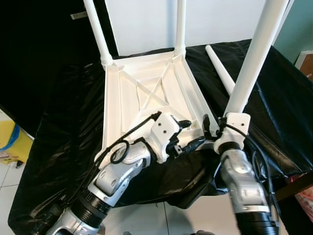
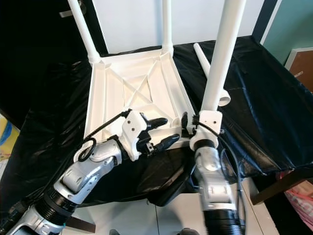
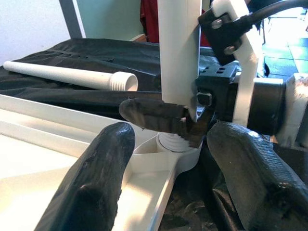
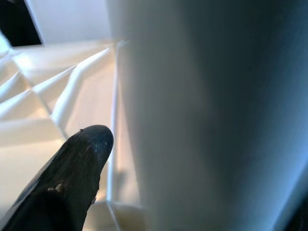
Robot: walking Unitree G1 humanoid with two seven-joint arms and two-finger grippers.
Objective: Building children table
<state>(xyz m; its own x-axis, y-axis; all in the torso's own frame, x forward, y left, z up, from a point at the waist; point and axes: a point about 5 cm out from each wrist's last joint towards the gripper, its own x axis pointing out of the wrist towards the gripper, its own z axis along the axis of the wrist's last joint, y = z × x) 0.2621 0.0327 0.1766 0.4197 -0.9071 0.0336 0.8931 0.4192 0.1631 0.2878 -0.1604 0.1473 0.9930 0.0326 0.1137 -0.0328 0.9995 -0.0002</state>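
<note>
The white children's table top [image 1: 146,93] lies upside down on a black sheet, with two white legs [image 1: 96,29] standing in its far corners. My right gripper [image 1: 215,123] is open around a third leg [image 1: 254,54] near its base, which stands upright in the near right corner. In the left wrist view its threaded end sits at the corner socket [image 3: 168,149]. My left gripper [image 1: 193,132] is open just left of that corner, above the table top's near rim. A fourth leg [image 1: 220,68] lies loose on the sheet to the right.
The black sheet [image 1: 63,122] covers the work table and hangs over its near edge. A yellow object [image 1: 12,142] sits on the floor at the left. At the far right stands a brown box [image 1: 305,63].
</note>
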